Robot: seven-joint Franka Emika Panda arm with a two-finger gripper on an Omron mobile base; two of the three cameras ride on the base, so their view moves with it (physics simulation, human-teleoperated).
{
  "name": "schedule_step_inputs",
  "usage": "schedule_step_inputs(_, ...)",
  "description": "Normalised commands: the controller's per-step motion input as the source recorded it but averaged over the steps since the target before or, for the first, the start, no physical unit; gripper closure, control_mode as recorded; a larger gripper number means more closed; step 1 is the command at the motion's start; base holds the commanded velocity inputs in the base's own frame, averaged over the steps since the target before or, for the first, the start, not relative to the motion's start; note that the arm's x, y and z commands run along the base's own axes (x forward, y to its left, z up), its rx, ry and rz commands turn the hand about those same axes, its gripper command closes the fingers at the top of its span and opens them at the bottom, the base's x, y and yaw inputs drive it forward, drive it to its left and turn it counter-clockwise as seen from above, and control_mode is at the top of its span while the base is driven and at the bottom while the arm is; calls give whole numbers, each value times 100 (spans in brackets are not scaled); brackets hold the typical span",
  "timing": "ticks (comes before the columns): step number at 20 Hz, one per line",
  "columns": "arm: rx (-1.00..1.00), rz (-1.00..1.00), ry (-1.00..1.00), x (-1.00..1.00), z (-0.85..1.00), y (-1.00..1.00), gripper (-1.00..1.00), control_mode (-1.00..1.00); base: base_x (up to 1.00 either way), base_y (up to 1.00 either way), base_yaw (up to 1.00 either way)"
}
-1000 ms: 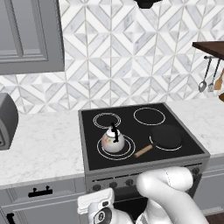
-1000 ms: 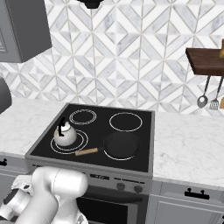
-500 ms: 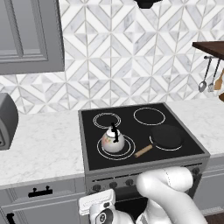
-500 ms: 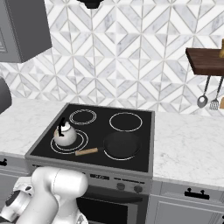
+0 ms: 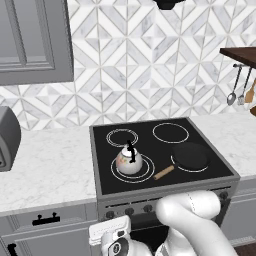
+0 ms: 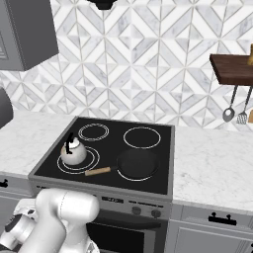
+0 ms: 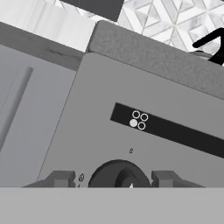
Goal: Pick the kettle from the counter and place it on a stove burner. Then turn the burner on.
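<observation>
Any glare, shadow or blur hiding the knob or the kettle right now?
Hand view: flat even light, no glare; the knob sits sharp between the pincer fingertips, its lower part hidden behind the grey gripper body. Left base view: the kettle reads clearly on the burner, only soft render blur. Right base view: black glass shows no reflections, and the pan blends into it.
</observation>
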Motion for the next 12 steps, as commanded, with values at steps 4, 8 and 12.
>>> schedule_step_inputs(4, 0, 0, 0, 0, 0, 0, 100, -100, 0, 0, 0)
schedule_step_inputs(8, -3, 0, 0, 0, -3, 0, 100, -100, 0, 0, 0)
schedule_step_inputs(12, -14, 0, 4, 0, -15, 14, 100, -100, 0, 0, 0)
